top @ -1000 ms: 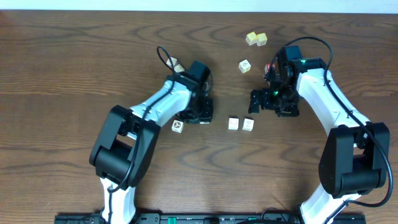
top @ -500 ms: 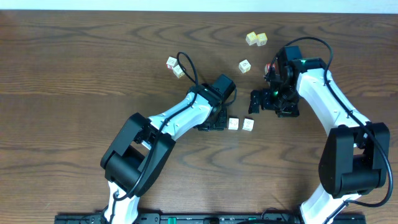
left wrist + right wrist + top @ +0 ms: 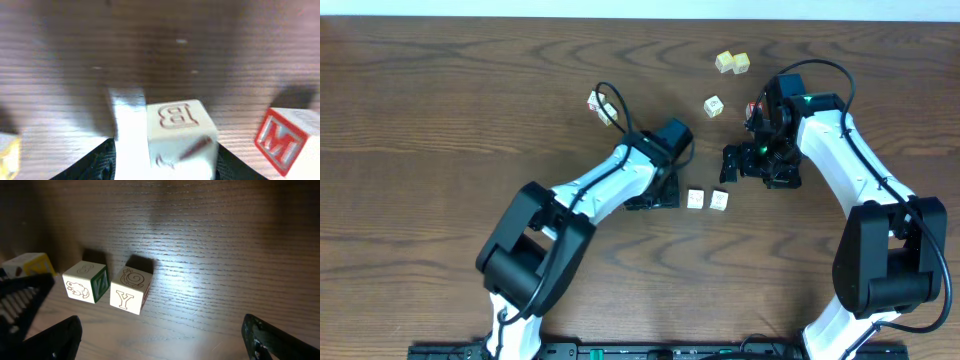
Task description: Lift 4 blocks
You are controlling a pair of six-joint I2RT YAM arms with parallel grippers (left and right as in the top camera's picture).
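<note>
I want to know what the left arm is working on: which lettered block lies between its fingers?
The pale B block, sitting inside the left gripper's open jaws. The red-printed M block sits outside them, to the right in the wrist view.

The left arm (image 3: 582,190) stretches diagonally from the near edge to mid-worktop (image 3: 440,120). Its wrist is bent down and the left claw (image 3: 655,197) points at the surface. Its fingers (image 3: 102,162) stand parted, low at either side of the wrist view. The right arm (image 3: 845,160) arcs up its own side and folds inward. The right claw (image 3: 732,162) is aimed down at the table, jaws spread wide, fingers (image 3: 55,335) at the frame's bottom corners. The claws are near each other but apart.
</note>
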